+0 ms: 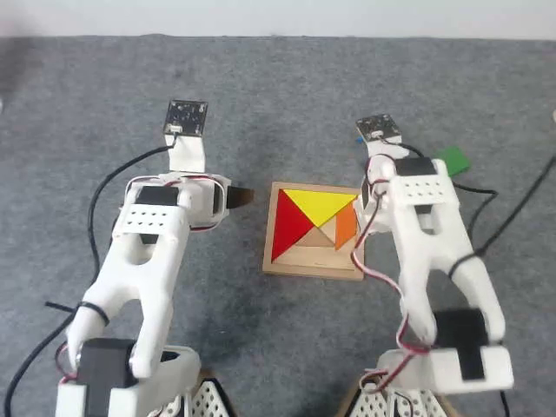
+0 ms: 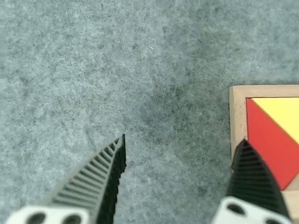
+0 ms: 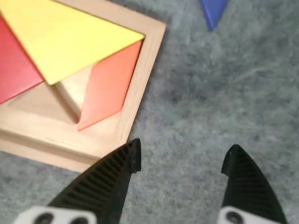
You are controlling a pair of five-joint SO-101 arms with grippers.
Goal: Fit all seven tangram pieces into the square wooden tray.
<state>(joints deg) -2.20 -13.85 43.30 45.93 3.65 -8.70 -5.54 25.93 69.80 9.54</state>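
- The square wooden tray [image 1: 313,268] lies flat on the grey carpet [image 1: 287,95], between the two arms.
- Inside it, a large yellow triangle [image 1: 323,205] fills the side away from the arm bases. A large red triangle [image 1: 290,228] fills the side toward the left arm, and the two meet along a slanting edge.
- An orange piece [image 1: 346,228] sits against the tray's wall on the right arm's side, tucked under the yellow one's corner.
- Between red and orange there is a small pale wooden triangle [image 3: 74,91]. I take it for a piece rather than the tray's floor, but I can't be sure from here.
- The strip of tray floor nearest the arm bases is bare wood.
- The left gripper [image 2: 182,140] hangs spread open with nothing in it. It is over the carpet just beside the tray's red side, with one fingertip [image 2: 250,163] over the rim.
- The right gripper [image 3: 184,144] is also wide open and empty, over the carpet just off the tray's orange corner.
- A blue piece [image 3: 212,9] lies on the carpet beyond that gripper, apart from the tray.
- A green piece [image 1: 452,161] lies farther out, past the right arm.
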